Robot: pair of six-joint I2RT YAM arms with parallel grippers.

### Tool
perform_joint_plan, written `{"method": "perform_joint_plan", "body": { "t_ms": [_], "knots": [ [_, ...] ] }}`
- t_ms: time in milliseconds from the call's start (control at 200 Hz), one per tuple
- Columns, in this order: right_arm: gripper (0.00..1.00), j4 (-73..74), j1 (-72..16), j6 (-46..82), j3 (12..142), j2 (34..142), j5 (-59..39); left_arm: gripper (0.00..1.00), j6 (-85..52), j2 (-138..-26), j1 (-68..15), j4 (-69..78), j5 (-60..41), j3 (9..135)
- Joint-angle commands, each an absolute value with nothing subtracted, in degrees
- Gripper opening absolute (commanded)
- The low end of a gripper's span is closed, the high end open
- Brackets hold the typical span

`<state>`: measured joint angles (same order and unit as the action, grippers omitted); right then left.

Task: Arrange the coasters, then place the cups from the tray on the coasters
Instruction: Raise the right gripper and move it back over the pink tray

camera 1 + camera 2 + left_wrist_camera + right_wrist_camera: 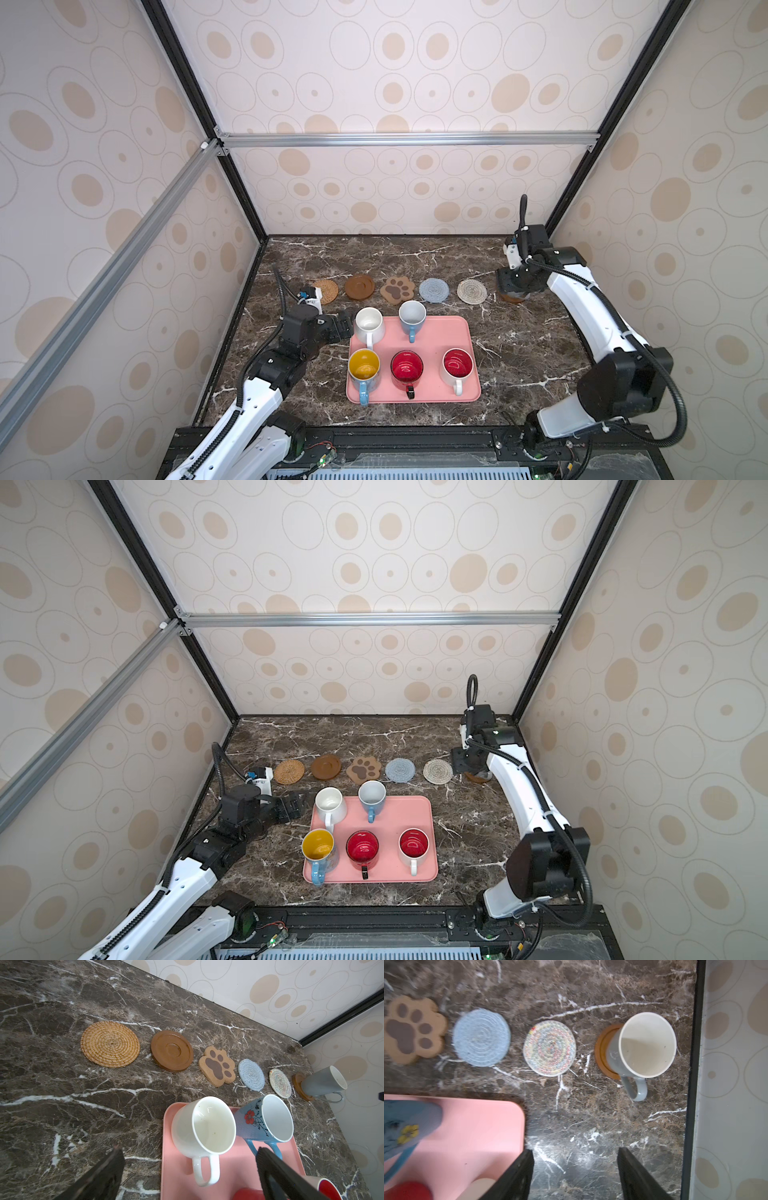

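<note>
Five coasters lie bare in a row behind the pink tray [440, 332]: rattan [325, 291], brown disc [360, 286], paw [397, 289], blue-grey [434, 289], cream [472, 291]. A grey-white cup [643, 1045] stands on a sixth, wooden coaster [601, 1051] at the right end. The tray holds a white cup [369, 324], a light blue one [412, 318], a yellow-inside one [364, 370], a red one [407, 370] and a red-inside one [457, 368]. My left gripper [190, 1150] is open, just short of the white cup. My right gripper [575, 1150] is open and empty, just short of the grey-white cup.
The dark marble table [519, 353] is boxed in by patterned walls. A black frame post [693, 1064] and the right wall run close beside the grey-white cup. In both top views the right arm hides most of that cup.
</note>
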<state>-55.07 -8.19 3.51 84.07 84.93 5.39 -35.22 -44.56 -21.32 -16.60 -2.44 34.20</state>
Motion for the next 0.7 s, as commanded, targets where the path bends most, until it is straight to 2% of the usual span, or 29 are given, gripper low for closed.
{"method": "perform_joint_plan", "body": {
  "t_ms": [0, 375, 695],
  "knots": [
    [0.67, -57.3, -11.2, 13.5, 81.5, 80.4, 7.3, 1.00, -36.4, -42.4, -21.6, -18.2, -1.1, 34.7],
    [0.68, -52.9, -26.7, 28.6, 70.9, 71.5, 7.1, 1.00, -38.4, -42.1, -21.6, -18.9, -1.8, 33.6],
    [0.69, -52.6, -41.3, 37.1, 71.3, 78.2, 13.1, 1.00, -40.0, -44.4, -21.6, -15.5, -3.6, 32.9]
  ]
}}
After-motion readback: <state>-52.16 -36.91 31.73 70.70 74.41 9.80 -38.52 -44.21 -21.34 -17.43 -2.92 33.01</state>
